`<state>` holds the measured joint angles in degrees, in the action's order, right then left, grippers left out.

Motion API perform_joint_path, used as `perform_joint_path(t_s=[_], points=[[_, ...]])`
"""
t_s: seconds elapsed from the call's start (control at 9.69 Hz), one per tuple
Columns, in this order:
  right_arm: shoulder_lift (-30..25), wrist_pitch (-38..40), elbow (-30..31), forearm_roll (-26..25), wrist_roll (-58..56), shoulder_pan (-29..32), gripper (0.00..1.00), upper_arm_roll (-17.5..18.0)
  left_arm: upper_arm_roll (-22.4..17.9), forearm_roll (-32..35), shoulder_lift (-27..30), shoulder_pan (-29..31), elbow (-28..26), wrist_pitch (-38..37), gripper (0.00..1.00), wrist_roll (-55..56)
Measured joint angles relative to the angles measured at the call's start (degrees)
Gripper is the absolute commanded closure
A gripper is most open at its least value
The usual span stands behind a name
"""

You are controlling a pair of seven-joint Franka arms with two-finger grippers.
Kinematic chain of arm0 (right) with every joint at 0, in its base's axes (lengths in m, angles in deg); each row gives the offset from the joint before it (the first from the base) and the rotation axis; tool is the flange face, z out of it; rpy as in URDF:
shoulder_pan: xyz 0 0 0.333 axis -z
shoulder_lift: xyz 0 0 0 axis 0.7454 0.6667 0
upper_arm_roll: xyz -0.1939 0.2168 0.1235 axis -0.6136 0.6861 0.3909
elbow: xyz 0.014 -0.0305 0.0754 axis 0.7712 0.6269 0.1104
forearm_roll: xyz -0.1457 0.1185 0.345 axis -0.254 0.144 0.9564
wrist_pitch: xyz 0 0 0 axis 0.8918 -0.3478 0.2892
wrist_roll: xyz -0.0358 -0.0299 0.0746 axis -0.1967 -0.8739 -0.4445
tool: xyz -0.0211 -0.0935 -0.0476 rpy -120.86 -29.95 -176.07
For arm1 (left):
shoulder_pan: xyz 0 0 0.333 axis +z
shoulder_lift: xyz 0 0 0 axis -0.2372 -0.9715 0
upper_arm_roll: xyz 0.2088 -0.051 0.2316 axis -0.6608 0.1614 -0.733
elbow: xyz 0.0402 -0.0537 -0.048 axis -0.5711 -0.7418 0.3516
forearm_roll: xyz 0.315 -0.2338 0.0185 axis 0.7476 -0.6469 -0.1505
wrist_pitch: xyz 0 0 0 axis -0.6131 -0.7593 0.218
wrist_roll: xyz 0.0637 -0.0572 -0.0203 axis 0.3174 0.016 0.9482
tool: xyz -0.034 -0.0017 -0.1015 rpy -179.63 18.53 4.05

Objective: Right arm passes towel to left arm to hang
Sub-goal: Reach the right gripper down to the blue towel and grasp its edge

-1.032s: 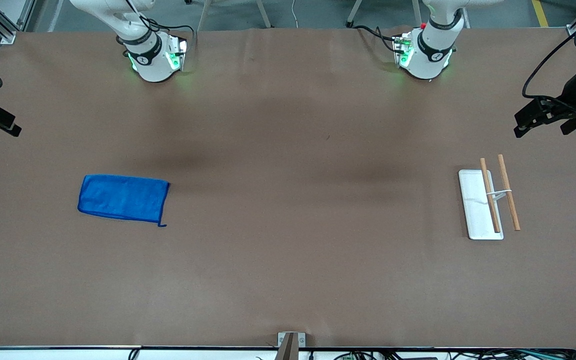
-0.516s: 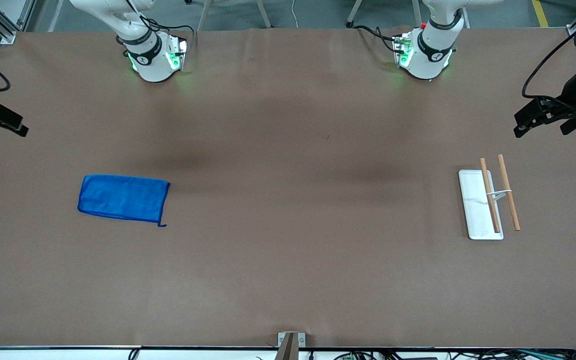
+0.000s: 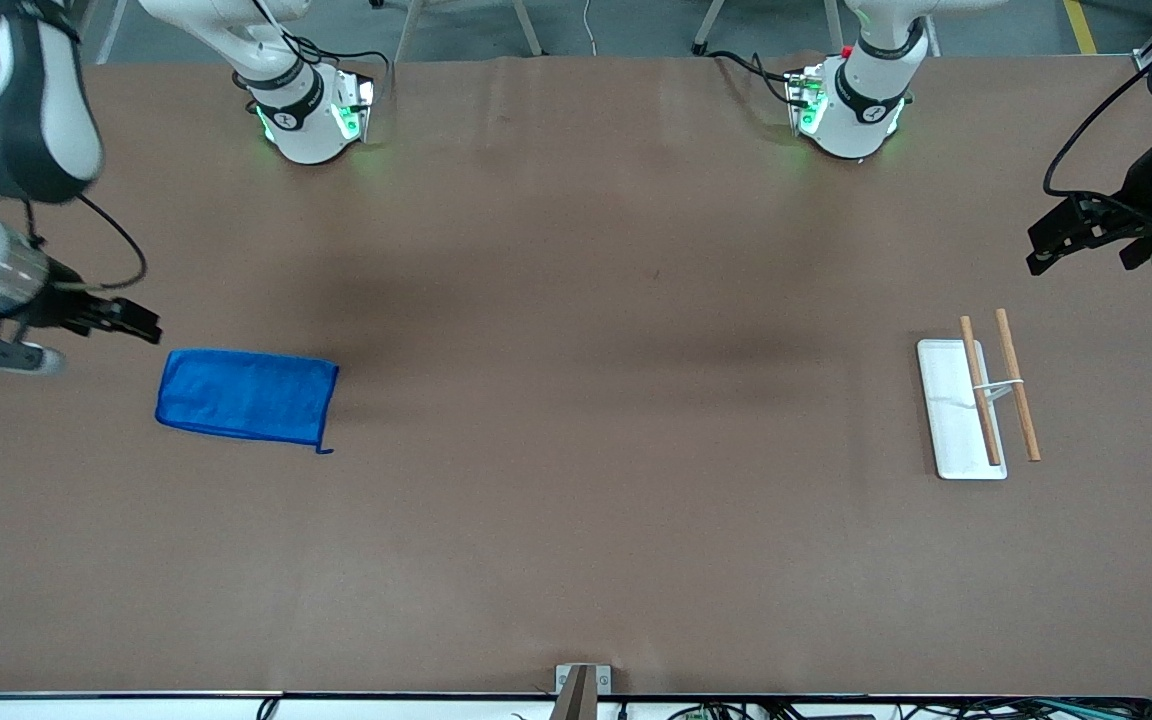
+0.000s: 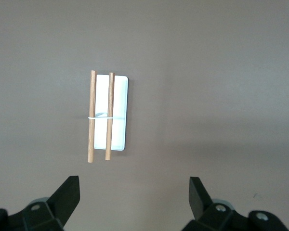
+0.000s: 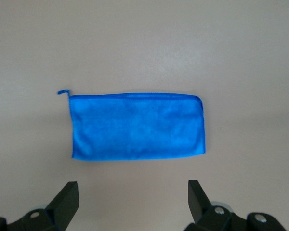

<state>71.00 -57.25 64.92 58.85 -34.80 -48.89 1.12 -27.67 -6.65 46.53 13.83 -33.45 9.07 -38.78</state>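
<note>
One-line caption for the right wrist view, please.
Right gripper, jaws open, above the flat blue towel on the table.

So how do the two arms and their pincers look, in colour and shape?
Both arms are glossy white with black joint bands, on round white bases lit green. Black cables run along them. The right pincer and the left pincer are black, and each has two wedge-shaped black fingers on a black body with small round screws, as both wrist views show.
</note>
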Motion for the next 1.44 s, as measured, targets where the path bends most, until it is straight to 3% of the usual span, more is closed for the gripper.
perform_joint_path(t_s=[0.41,0.62,1.44], points=[[15.37,-21.21,5.81,-0.04,-7.64,0.89,0.00,-0.40,0.00,0.00,0.00,-0.05,-0.03,-0.02,0.00,0.00],[19.51,-28.68,7.61,-0.04,-8.66,1.64,0.00,-0.47,-0.01,0.00,0.00,-0.05,-0.04,-0.02,0.00,0.00],[21.27,-32.50,10.00,-0.02,-8.64,1.64,0.03,-0.29,0.00,0.00,-0.04,-0.06,-0.07,-0.02,0.00,0.00]])
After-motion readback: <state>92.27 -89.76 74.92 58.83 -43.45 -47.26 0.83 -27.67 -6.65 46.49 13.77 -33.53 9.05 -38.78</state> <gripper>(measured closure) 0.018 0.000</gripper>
